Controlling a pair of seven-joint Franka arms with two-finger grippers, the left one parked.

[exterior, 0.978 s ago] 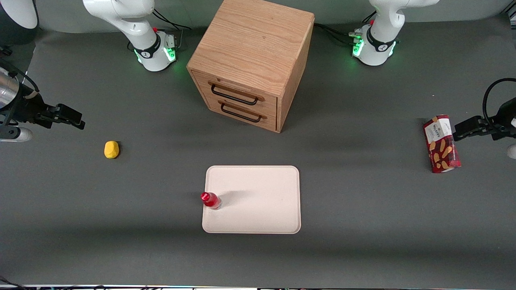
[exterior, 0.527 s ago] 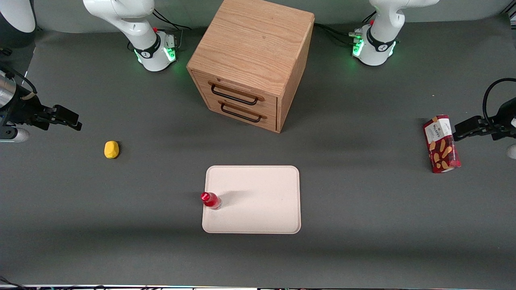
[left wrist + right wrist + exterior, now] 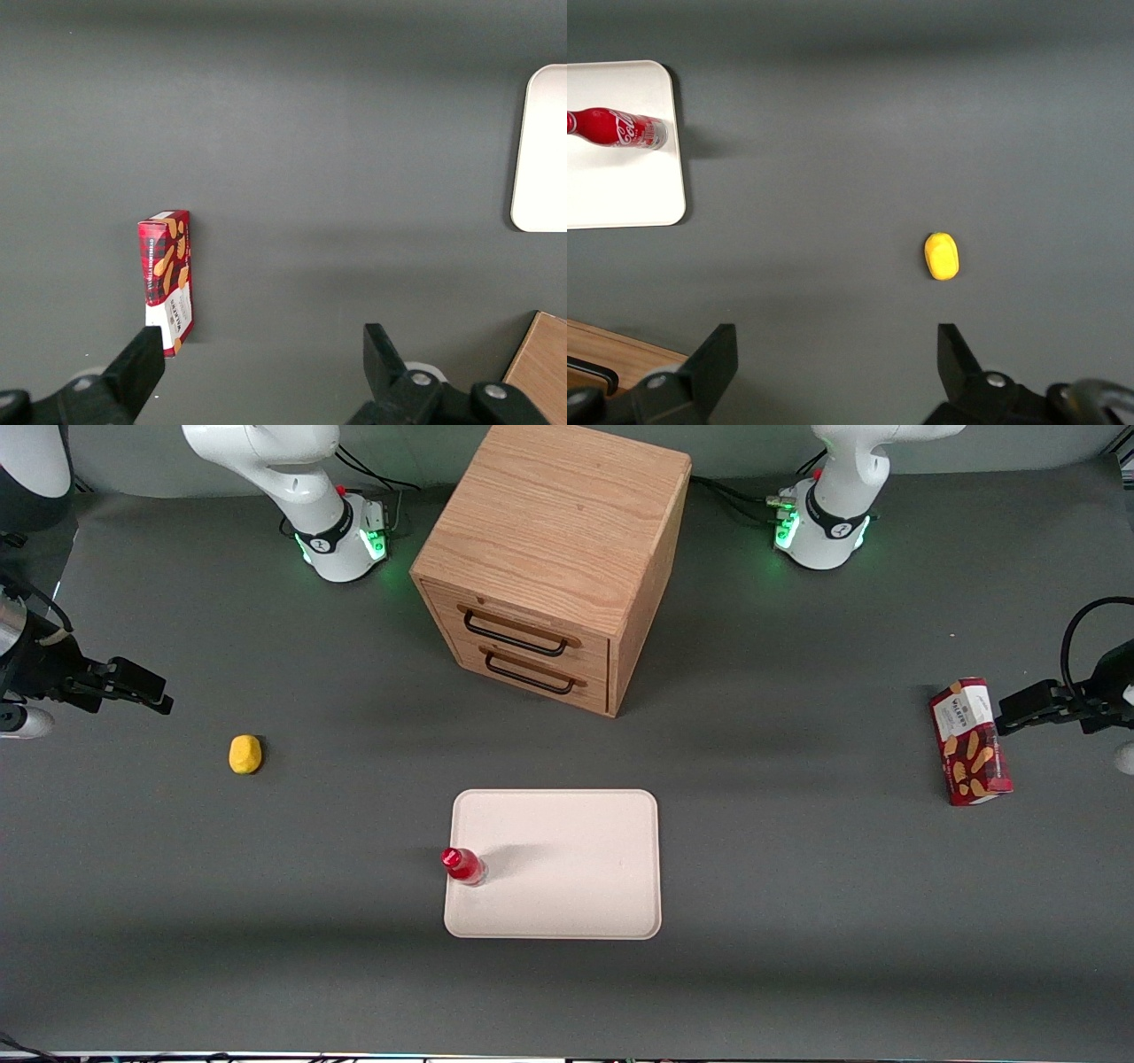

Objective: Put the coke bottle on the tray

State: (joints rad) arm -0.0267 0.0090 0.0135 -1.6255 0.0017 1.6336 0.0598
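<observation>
Your gripper [image 3: 146, 689] hangs over the table at the working arm's end, well apart from the tray and holding nothing. In the right wrist view its fingers [image 3: 713, 359] stand spread wide, with bare table between them, so the jaws are parted. From the front view alone the gap is hard to judge, so go by the wrist view.

Nearest thing to it is the yellow lump [image 3: 245, 754], lying on the table a little nearer the front camera than the gripper. You see it again in the wrist view [image 3: 942, 255], apart from both fingers.

The coke bottle [image 3: 464, 865] stands on the tray [image 3: 567, 886], right at the tray's edge toward the working arm's end. Red cap up, clear base on the tray surface. In the wrist view the bottle [image 3: 616, 129] sits just inside the rim of the tray [image 3: 629, 199]. It looks fully on the tray, though how close the base is to the rim is not sharp enough to say.

The wooden cabinet [image 3: 554, 558] sits farther from the front camera than the tray, two drawers with dark handles, both shut. The red biscuit box [image 3: 971, 741] lies toward the parked arm's end of the table, also seen in the left wrist view [image 3: 166, 279].
</observation>
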